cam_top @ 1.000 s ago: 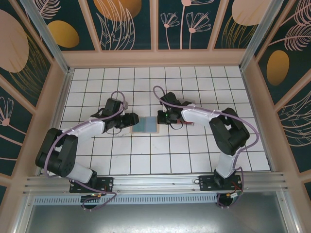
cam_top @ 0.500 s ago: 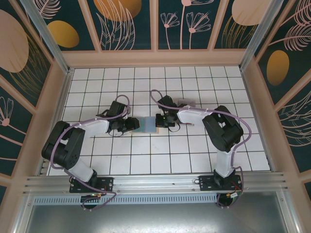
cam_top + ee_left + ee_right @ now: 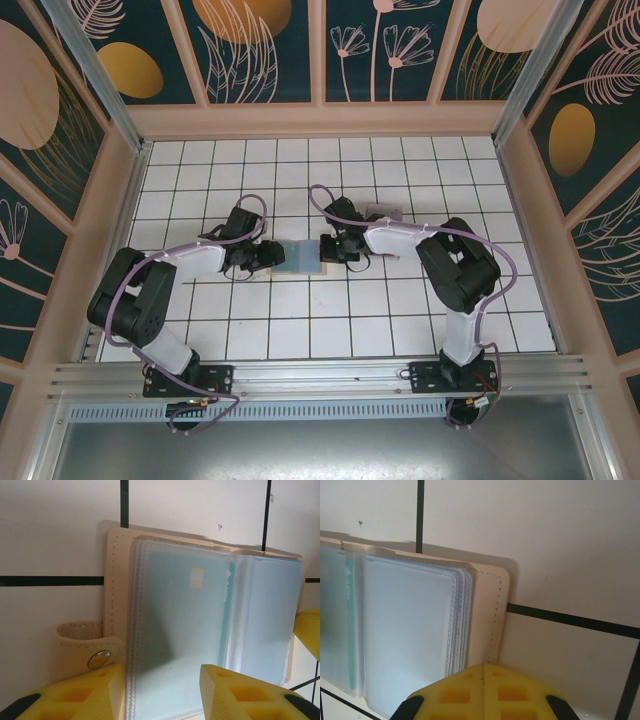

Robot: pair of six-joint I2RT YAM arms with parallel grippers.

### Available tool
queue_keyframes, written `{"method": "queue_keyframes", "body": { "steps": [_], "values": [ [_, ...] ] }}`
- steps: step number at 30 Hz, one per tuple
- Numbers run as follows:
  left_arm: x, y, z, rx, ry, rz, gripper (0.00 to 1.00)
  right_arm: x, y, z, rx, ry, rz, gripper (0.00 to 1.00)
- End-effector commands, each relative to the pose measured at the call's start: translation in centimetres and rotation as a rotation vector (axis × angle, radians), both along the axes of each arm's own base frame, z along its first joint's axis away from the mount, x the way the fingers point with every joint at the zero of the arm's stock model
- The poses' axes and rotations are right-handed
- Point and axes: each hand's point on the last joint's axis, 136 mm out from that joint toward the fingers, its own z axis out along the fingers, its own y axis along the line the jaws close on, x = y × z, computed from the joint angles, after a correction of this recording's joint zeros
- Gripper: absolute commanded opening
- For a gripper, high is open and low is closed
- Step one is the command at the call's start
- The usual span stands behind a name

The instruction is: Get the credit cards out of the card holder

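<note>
ok so the holder point(image 3: 300, 257) is lying open and flat on the tiled table point(image 3: 400, 310), roughly mid-table, right between the 2 arms; left gripper point(image 3: 268, 255) is down at its left edge and right gripper point(image 3: 326, 249) is down at its right edge.

Left wrist cam: tan stitched cover with a stack of clear sleeves point(image 3: 136, 630) lying over it; 1 teal card point(image 3: 185, 625) sits in the top sleeve, with a small gold-ish square near its top. A strap point(image 3: 75, 640) curls off the side of the cover and has a metal snap point(image 3: 99, 658) on it. The left gripper's 2 yellow fingers point(image 3: 80, 695) are spread apart; 1 is next to the strap, the other further along, and the near edge of the sleeves lies in the gap between them. Can't tell if either finger actually touches the plastic.

Right wrist cam: this gripper's fingers point(image 3: 450, 695) are pressed together, just a thin seam line where they meet. The tip sits right at the tan edge of the cover, just beside the sleeve stack; touching it or a hair above, I honestly can't tell. The sleeves on this half look frosted; there's a teal strip showing at the far left.
</note>
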Motion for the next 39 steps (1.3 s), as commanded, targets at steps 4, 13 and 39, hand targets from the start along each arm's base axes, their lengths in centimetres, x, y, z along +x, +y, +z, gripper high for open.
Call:
{"method": "queue_keyframes", "body": {
  "steps": [4,13,39],
  "values": [
    [-0.2,-0.4,-0.5,0.006,0.018,-0.031,0.45,-0.8,-0.1,-1.8,-0.048,0.044,0.005,0.00],
    [-0.4,-2.4,0.3,-0.071,0.006,-0.096,0.44,-0.8,0.0,-2.0,-0.052,0.052,0.007,0.00],
    [-0.2,-4.2,2.9,-0.166,-0.050,-0.138,0.99,-1.3,0.0,-2.6,-0.065,0.072,0.006,0.00]
  ]
}}
